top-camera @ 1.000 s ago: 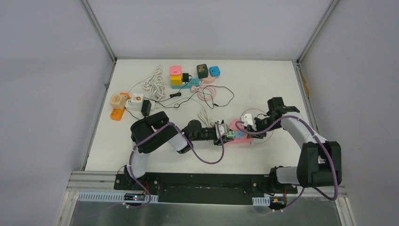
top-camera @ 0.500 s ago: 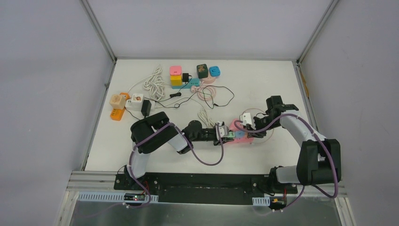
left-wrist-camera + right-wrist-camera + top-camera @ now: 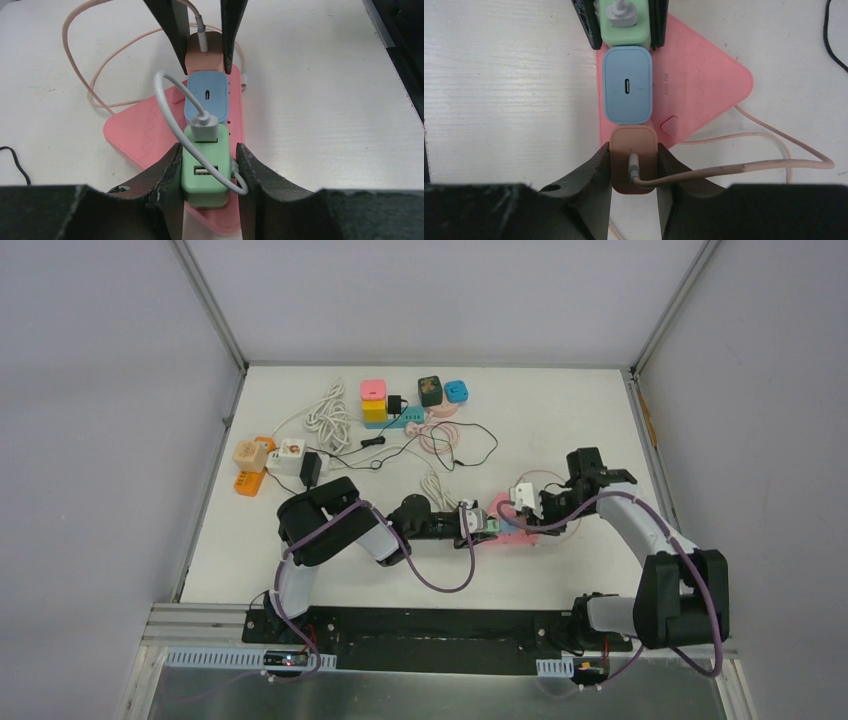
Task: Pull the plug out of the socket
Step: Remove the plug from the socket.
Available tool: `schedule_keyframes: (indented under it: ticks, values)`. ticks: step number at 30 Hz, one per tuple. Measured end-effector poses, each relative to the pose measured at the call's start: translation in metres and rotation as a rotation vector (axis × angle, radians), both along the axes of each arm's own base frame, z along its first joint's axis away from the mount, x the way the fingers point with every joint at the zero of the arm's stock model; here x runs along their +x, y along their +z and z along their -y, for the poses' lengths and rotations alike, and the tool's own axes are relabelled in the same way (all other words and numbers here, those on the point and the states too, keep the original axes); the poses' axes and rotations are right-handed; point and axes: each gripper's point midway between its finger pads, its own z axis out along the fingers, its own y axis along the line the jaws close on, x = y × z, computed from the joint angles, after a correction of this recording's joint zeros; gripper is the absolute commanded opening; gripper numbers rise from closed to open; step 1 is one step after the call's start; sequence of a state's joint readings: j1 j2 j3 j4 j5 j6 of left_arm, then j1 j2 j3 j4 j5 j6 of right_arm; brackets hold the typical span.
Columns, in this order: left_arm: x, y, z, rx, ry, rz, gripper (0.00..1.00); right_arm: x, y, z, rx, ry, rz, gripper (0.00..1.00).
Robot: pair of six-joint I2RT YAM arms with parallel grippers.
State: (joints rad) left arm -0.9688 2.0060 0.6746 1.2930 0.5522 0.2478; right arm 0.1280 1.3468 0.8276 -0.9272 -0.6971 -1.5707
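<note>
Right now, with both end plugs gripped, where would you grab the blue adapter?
Pinch the blue adapter across its long side faces, from straight above: the green adapter and brown adapter crowd its ends, leaving only those sides free.

I see a white matte tabletop [image 3: 560, 420]. Flat on it, near the middle, is a pink triangular plastic power strip [image 3: 704, 80], with its pale pink cord [image 3: 774, 145] looping on the surface just beside it. Back left there's a coiled white cable [image 3: 328, 412], an orange plastic power strip [image 3: 247, 483] by the left edge and a teal power strip [image 3: 402, 421]. Thin black wires [image 3: 470, 440] trail across the middle. I can't tell if the coloured plastic cubes [image 3: 373, 400] at the back touch the table.
</note>
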Motion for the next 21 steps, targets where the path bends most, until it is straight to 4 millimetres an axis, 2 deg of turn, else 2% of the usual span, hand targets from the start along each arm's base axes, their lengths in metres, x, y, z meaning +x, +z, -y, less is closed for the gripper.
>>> schedule_keyframes:
  ticks: [5, 14, 21]
  values:
    - [0.0004, -0.0008, 0.0003, 0.004, 0.0, 0.001, 0.0, -0.0032, -0.0004, 0.0008, 0.0, -0.004, 0.07, 0.0]
    - [0.0019, -0.0019, 0.0012, 0.012, 0.002, -0.001, 0.0, 0.0028, -0.0002, 0.0004, -0.02, -0.042, -0.088, 0.0]
    - [0.0022, -0.0033, 0.0019, 0.02, 0.001, -0.006, 0.0, -0.0055, -0.0009, 0.0022, -0.007, -0.017, 0.067, 0.0]
